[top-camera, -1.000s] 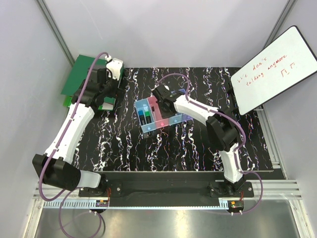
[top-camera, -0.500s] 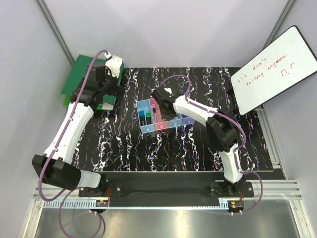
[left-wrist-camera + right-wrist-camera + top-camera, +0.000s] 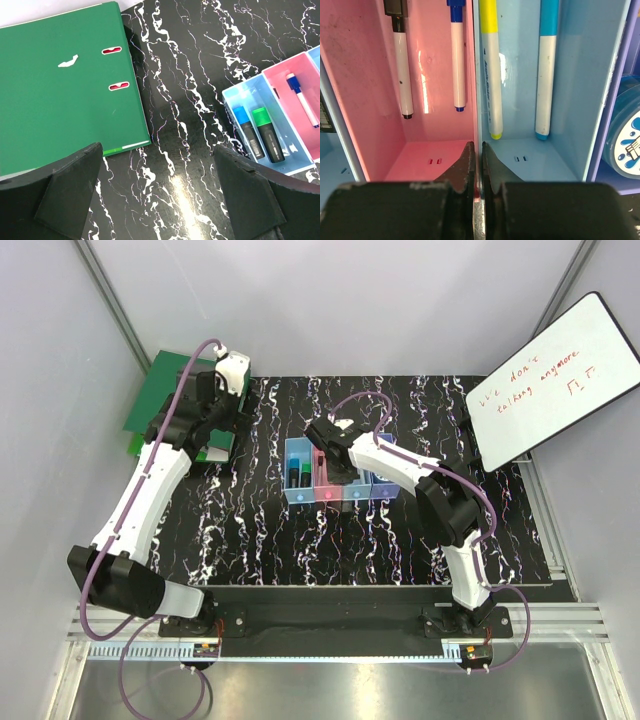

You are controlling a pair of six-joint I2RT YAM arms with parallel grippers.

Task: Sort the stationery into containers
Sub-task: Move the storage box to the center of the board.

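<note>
Right gripper (image 3: pixel 477 172) is clamped on a dividing wall of the containers (image 3: pixel 432 65), apparently positioning the row. With stationery (image 3: pixel 491 75) inside, letting go likely comes next.

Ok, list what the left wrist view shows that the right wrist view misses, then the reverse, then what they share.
Left wrist only: the binder, and the capped ends of the blue marker and green marker.
Right wrist only: the yellow pen, blue pen, disc, and the right pincer shut on the bin wall.
Both: the pink bin and its blue-capped pen.
</note>
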